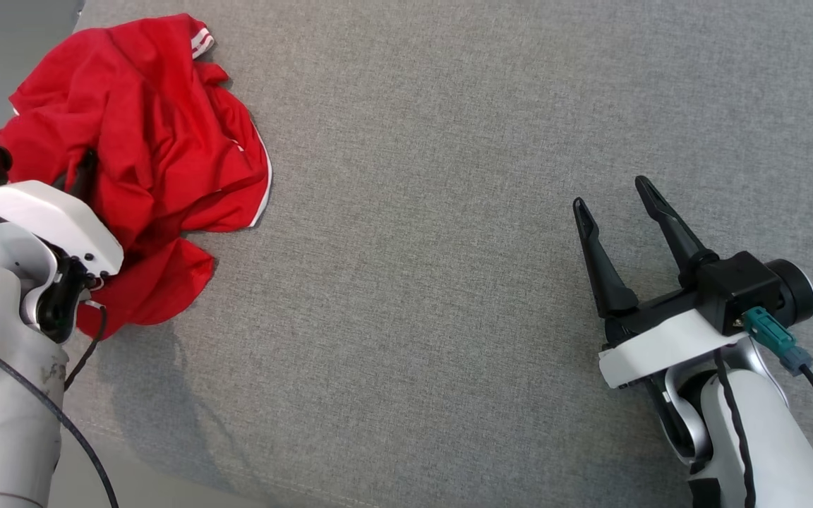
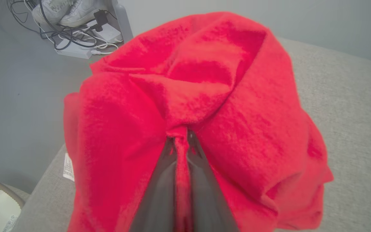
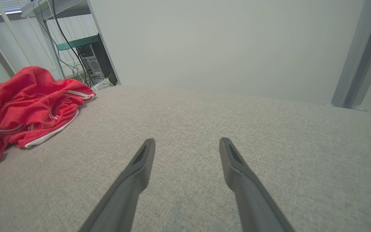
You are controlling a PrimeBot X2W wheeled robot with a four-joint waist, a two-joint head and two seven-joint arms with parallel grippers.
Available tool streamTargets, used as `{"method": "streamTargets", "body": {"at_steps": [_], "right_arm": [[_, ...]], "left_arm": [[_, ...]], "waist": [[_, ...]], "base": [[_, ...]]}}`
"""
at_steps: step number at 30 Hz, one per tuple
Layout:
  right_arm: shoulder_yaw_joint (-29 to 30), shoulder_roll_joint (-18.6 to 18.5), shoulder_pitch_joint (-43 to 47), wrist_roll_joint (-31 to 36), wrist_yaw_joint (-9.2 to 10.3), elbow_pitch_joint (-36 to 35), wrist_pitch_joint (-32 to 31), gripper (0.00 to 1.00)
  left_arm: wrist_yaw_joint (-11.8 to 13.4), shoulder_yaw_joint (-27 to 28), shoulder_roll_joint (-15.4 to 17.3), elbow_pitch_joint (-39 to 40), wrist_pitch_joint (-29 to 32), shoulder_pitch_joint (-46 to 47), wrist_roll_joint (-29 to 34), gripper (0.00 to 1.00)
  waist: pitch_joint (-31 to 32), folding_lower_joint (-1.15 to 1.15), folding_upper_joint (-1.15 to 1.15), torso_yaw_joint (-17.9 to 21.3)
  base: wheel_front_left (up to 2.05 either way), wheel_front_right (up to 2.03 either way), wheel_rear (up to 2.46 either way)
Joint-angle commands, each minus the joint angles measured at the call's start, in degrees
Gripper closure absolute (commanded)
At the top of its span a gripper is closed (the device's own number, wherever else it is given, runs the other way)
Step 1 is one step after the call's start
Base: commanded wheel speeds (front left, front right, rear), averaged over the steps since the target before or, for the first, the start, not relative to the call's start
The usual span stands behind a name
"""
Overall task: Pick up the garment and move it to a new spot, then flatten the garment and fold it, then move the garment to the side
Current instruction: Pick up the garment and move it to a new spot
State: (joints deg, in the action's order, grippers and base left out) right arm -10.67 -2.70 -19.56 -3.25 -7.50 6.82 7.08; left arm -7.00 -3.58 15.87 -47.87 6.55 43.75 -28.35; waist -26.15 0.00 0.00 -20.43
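1. Left gripper (image 2: 182, 138): its two dark fingers (image 2: 159, 193) rise from six o'clock of the left wrist view. They are pressed almost together, pinching a narrow ridge of red cloth, and folds bunch just past the tips.
2. Garment (image 1: 159, 141): red, with white stripes along some edges. It is crumpled in a heap at ten o'clock of the head view, near the left edge of the table (image 1: 449, 282). In the left wrist view the cloth swells from the centre toward twelve and four o'clock.
3. Left forearm (image 1: 4, 367): a pale casing at eight o'clock of the head view. It overlaps the near side of the heap, and a dark cable (image 1: 61, 423) trails along it.
4. Right gripper (image 1: 611, 194): at four o'clock of the head view, well apart from the garment. Its fingers are spread wide with only grey fabric between them, and the tips point toward eleven o'clock. A teal connector (image 1: 766, 328) sits on the wrist.
5. Table: covered in grey woven fabric. It carries the heap at ten o'clock and runs beneath the right gripper.
6. In the right wrist view the heap lies at nine o'clock, with a white-edged hem resting on the fabric. A computer tower (image 3: 92, 66) stands behind it at eleven o'clock.
7. In the left wrist view, white shoes (image 2: 63, 13) and tangled cables (image 2: 76, 42) lie on the floor at eleven o'clock. A white label (image 2: 68, 166) shows on the cloth's edge at eight o'clock.
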Motion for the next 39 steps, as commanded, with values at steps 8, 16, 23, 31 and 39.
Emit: {"method": "streamTargets", "body": {"at_steps": [8,16,23,31,39], "right_arm": [[-0.58,-0.35,0.48,-2.48,0.02,2.82,2.41,0.00],[-1.24,-0.36,1.83,-5.43,0.02,6.14,4.81,0.00],[-1.68,-0.35,2.64,-7.56,0.02,8.00,6.21,0.00],[-1.55,-0.37,2.36,-10.04,0.02,9.38,7.40,0.00],[0.96,-0.38,1.92,-10.74,0.02,10.49,8.15,0.00]], "left_arm": [[-0.41,-0.09,1.97,1.40,-7.40,0.34,0.08,1.00],[0.38,1.45,1.93,11.93,-12.71,-2.26,-1.33,1.00],[2.16,2.44,1.47,24.18,-13.98,-4.63,-1.90,1.00],[4.48,1.82,-0.89,42.61,-11.66,-8.42,-3.47,1.00],[5.89,-4.41,-6.41,51.03,-9.80,-11.34,-2.81,1.00]], "waist": [[4.42,0.00,0.00,0.28],[11.31,0.00,0.00,0.26],[15.14,0.00,0.00,1.00],[17.46,0.00,0.00,5.99],[16.99,0.00,0.00,14.95]], "base": [[0.00,0.00,0.00],[0.00,0.00,0.00],[0.00,0.00,0.00],[0.00,0.00,0.00],[0.00,0.00,0.00]]}}
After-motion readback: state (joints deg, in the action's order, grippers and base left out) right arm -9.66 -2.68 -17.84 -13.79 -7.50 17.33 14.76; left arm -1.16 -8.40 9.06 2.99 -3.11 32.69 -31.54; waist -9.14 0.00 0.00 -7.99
